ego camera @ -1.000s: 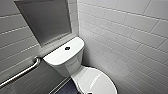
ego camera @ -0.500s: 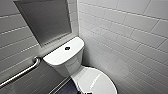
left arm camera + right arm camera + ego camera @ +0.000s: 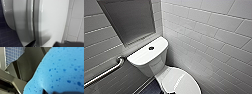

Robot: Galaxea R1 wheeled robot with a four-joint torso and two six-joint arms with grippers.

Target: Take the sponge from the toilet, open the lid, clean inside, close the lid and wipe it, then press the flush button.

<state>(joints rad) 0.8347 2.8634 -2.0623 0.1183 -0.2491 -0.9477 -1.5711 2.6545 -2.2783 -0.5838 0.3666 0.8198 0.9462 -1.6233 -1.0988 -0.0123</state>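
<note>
The white toilet (image 3: 159, 65) stands in the corner with its lid (image 3: 182, 82) down; a dark flush button (image 3: 151, 48) sits on the tank top. Seen up close in the left wrist view, the lid (image 3: 52, 18) lies shut over the bowl (image 3: 20, 18). My left gripper (image 3: 46, 44) is open right at the lid's rim, one dark fingertip (image 3: 31, 43) at the seam and the other over the lid. The speckled bright blue sponge (image 3: 60, 69) looms large in the right wrist view, with my right gripper (image 3: 55, 92) shut on it.
A metal grab bar (image 3: 104, 72) runs along the left wall below a grey recessed panel (image 3: 131, 20). White tiled wall (image 3: 209, 37) closes in on the right of the toilet. Dark blue floor tiles (image 3: 5, 37) lie beside the bowl.
</note>
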